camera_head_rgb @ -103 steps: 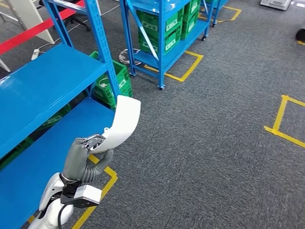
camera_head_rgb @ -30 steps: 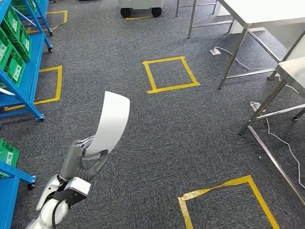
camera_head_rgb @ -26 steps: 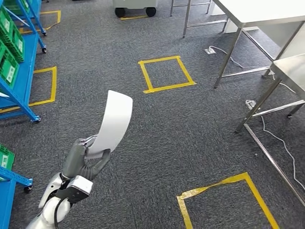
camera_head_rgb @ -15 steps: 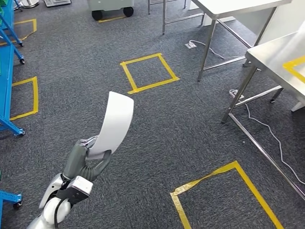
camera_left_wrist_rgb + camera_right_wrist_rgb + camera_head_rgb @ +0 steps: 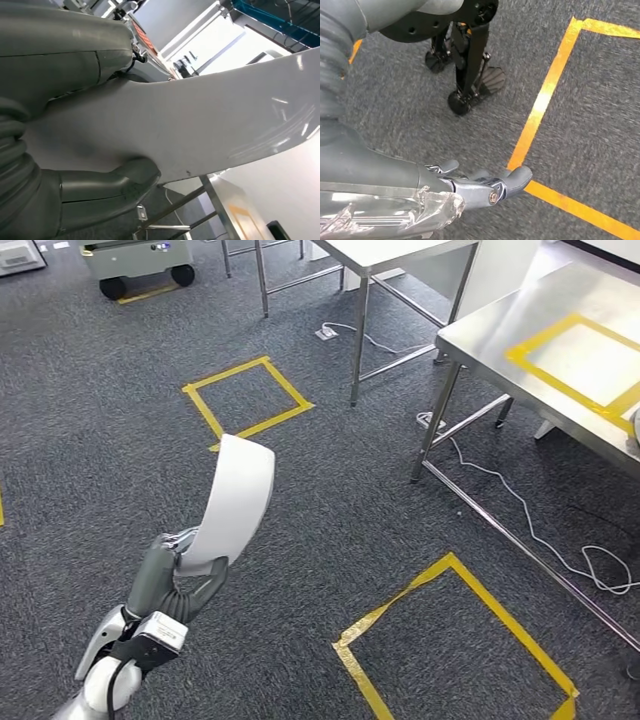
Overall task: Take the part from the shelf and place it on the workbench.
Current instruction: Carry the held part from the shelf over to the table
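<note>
My left hand point(image 5: 170, 575) grips the lower end of the part point(image 5: 230, 502), a curved white panel that rises up and to the right over the grey carpet. In the left wrist view the thumb and fingers clamp the white part point(image 5: 196, 125) from both sides of my left hand point(image 5: 75, 165). The steel workbench point(image 5: 490, 335) with a yellow taped rectangle stands at the upper right, well away from the part. My right hand point(image 5: 478, 187) hangs over the floor with fingers extended and nothing in it.
A second steel table point(image 5: 362, 255) stands at the top centre. Cables point(image 5: 528, 530) trail on the carpet under the workbench. Yellow tape squares point(image 5: 245, 400) point(image 5: 453, 640) mark the floor. A wheeled cart point(image 5: 140, 260) sits at the top left.
The whole view has swung: the blue shelves have left the picture and the workbench has come in at the right. My left hand keeps the same hold on the part.
</note>
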Robot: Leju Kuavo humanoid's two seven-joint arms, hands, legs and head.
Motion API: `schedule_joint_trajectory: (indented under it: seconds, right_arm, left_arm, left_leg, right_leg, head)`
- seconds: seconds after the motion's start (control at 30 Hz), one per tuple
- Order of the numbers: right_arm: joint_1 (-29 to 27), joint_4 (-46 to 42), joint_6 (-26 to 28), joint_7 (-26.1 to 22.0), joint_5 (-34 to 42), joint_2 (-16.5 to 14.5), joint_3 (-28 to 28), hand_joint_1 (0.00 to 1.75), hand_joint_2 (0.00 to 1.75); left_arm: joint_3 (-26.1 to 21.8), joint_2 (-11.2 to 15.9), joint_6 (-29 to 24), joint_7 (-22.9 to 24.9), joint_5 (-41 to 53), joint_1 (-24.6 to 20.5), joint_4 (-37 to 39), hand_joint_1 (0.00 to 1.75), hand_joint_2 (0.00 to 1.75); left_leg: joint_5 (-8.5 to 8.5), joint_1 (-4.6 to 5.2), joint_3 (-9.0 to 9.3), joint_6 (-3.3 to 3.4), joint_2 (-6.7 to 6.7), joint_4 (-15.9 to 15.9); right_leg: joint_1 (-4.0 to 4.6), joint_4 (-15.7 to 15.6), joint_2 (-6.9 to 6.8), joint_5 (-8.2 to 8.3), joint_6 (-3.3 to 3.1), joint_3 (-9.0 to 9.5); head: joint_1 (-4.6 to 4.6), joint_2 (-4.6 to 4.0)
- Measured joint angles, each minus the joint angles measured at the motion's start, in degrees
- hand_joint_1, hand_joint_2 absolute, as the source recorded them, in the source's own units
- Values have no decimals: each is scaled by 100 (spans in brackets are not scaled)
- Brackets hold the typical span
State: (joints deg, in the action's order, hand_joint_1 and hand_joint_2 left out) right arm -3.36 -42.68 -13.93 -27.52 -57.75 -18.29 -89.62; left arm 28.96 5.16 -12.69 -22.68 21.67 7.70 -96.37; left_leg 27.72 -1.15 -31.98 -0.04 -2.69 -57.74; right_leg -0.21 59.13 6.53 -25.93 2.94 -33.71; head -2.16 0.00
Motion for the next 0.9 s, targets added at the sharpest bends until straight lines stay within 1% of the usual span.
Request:
schedule_joint_trajectory:
  seconds: [0.03, 0.07, 0.1, 0.13, 0.17, 0.2, 0.23, 0.27, 0.3, 0.33, 0.37, 0.4, 0.43, 0.47, 0.5, 0.53, 0.57, 0.6, 0.63, 0.67, 0.7, 0.77, 0.8, 0.83, 0.87, 0.9]
  right_arm:
    - [0, -1, -3, -2, 3, 1, -2, 0, 175]
    - [10, -1, -5, -3, 5, 1, -2, 0, 175]
    - [25, -1, -10, -6, 9, 1, -1, 0, 175]
    - [35, 0, -14, -7, 11, 1, 1, 0, 175]
    - [37, 1, -19, -8, 13, 1, 2, 0, 175]
    - [27, 1, -22, -8, 14, 1, 2, 0, 175]
    - [12, 1, -23, -8, 14, 0, 1, 0, 175]
    - [0, 1, -23, -8, 15, 0, -2, 0, 175]
    - [-11, 1, -23, -8, 15, 0, -4, 0, 175]
    - [-16, 1, -23, -8, 15, 0, -6, 0, 175]
    - [-15, 2, -25, -8, 15, 0, -7, 0, 175]
    - [-11, 2, -27, -9, 15, 0, -7, 0, 175]
    - [-5, 1, -28, -10, 18, 0, -7, 0, 175]
    - [1, -2, -29, -13, 21, 1, -6, 0, 175]
    - [2, -8, -28, -14, 27, 1, -6, 0, 175]
    - [-1, -15, -27, -15, 33, 1, -6, 0, 175]
    - [1, -23, -27, -15, 37, 1, -6, 0, 175]
    - [5, -28, -28, -14, 40, 0, -6, 0, 175]
    - [11, -31, -28, -14, 41, 0, -5, 0, 175]
    - [19, -32, -31, -14, 42, -1, -4, 0, 175]
    - [22, -32, -33, -14, 42, -1, -3, 0, 175]
    - [17, -32, -36, -15, 42, -2, -1, 0, 175]
    - [14, -32, -36, -15, 42, -2, -1, 0, 175]
    - [9, -32, -36, -15, 42, -2, -2, 0, 175]
    - [3, -32, -35, -15, 42, -2, -4, 0, 175]
    - [-3, -33, -38, -16, 43, -2, -8, 0, 175]
  left_arm:
    - [1, 2, 10, -5, -4, 1, 0, 175, 175]
    - [1, 3, 20, -12, -8, 6, 0, 175, 175]
    - [2, 6, 29, -19, -9, 12, 0, 175, 175]
    - [3, 8, 34, -25, -9, 19, 0, 175, 175]
    - [4, 10, 37, -28, -9, 26, 0, 175, 175]
    - [5, 14, 38, -30, -9, 29, 0, 175, 175]
    - [6, 16, 39, -31, -9, 31, 0, 175, 175]
    - [7, 18, 39, -31, -9, 31, 0, 175, 175]
    - [9, 19, 40, -32, -9, 32, 0, 175, 175]
    - [10, 20, 41, -32, -9, 32, 2, 175, 175]
    - [10, 21, 42, -33, -10, 33, 3, 175, 175]
    - [10, 22, 45, -34, -10, 34, 5, 175, 175]
    - [12, 24, 49, -36, -10, 35, 8, 175, 175]
    - [15, 24, 52, -39, -10, 32, 8, 175, 175]
    - [20, 24, 56, -43, -9, 23, 10, 175, 175]
    - [25, 27, 58, -50, -9, 14, 11, 175, 175]
    - [28, 31, 60, -56, -10, 5, 14, 175, 175]
    - [31, 37, 62, -60, -10, 3, 16, 175, 175]
    - [33, 45, 64, -64, -9, 9, 17, 175, 175]
    - [35, 51, 65, -65, -9, 18, 19, 175, 175]
    - [37, 57, 67, -66, -8, 27, 20, 175, 175]
    - [39, 69, 68, -66, -8, 37, 23, 175, 175]
    - [39, 76, 69, -66, -8, 39, 24, 175, 175]
    - [40, 82, 68, -66, -8, 41, 24, 175, 175]
    - [41, 90, 68, -67, -9, 47, 26, 175, 175]
    - [45, 97, 70, -70, -9, 51, 31, 175, 175]
  left_leg:
    - [16, 9, 50, 43, 50, 1]
    - [35, 21, 107, 78, 100, 2]
    - [73, 38, 156, 100, 156, 3]
    - [116, 53, 203, 113, 212, 3]
    - [166, 66, 256, 117, 266, 3]
    - [224, 74, 318, 117, 313, 3]
    - [286, 79, 392, 112, 353, 3]
    - [359, 83, 482, 104, 390, 3]
    - [437, 85, 570, 92, 424, 5]
    - [524, 93, 659, 73, 456, 3]
    - [600, 96, 732, 46, 482, 23]
    - [657, 89, 793, 9, 501, 68]
    - [671, 78, 857, -37, 512, 95]
    - [640, 54, 901, -85, 517, 97]
    - [560, 29, 897, -129, 508, -21]
    - [439, 14, 812, -160, 475, -287]
    - [352, 5, 626, -182, 432, -641]
    - [336, 1, 366, -197, 381, -1031]
    - [405, 4, 112, -208, 342, -1343]
    - [570, 4, -119, -219, 321, -1538]
    - [794, 5, -307, -225, 310, -1625]
    - [1239, 4, -610, -232, 303, -1575]
    - [1315, 4, -733, -239, 302, -1445]
    - [1143, 2, -822, -255, 297, -1227]
    - [649, -4, -896, -270, 282, -910]
    - [68, -4, -926, -264, 271, -629]
  right_leg:
    - [8, 121, -145, -47, 11, -63]
    - [12, 348, -308, -145, 16, -189]
    - [18, 693, -469, -267, 23, -385]
    - [16, 1088, -552, -400, 30, -641]
    - [12, 1415, -590, -500, 36, -881]
    - [11, 1591, -605, -543, 43, -1050]
    - [10, 1561, -610, -511, 45, -1114]
    - [11, 1311, -620, -388, 39, -1066]
    - [13, 958, -660, -182, 23, -961]
    - [25, 613, -731, 80, -1, -861]
    - [46, 354, -791, 254, -31, -768]
    - [77, 219, -833, 364, -63, -705]
    - [107, 159, -839, 373, -97, -662]
    - [128, 125, -794, 301, -139, -577]
    - [136, 77, -748, 266, -179, -478]
    - [131, 35, -710, 210, -221, -363]
    - [122, 10, -672, 148, -260, -230]
    - [110, -11, -640, 69, -286, -115]
    - [100, -16, -613, -5, -308, -16]
    - [92, -20, -576, -77, -318, 71]
    - [85, -22, -533, -150, -319, 160]
    - [67, -23, -438, -329, -306, 388]
    - [52, -24, -385, -445, -287, 536]
    - [33, -25, -336, -572, -265, 687]
    - [21, -18, -293, -695, -235, 833]
    - [15, -20, -248, -809, -196, 941]
  head:
    - [18, 0]
    - [35, 0]
    - [53, -1]
    - [68, 0]
    - [69, 0]
    - [70, 0]
    - [71, 0]
    - [72, 0]
    - [74, 0]
    - [72, -1]
    - [70, -1]
    - [66, -1]
    - [64, -1]
    - [65, 0]
    - [62, 2]
    - [60, 1]
    - [51, 1]
    - [34, 1]
    - [19, 1]
    - [6, 1]
    - [-6, 2]
    - [-16, 1]
    - [-24, 1]
    - [-29, 0]
    - [-38, -1]
    - [-57, -1]
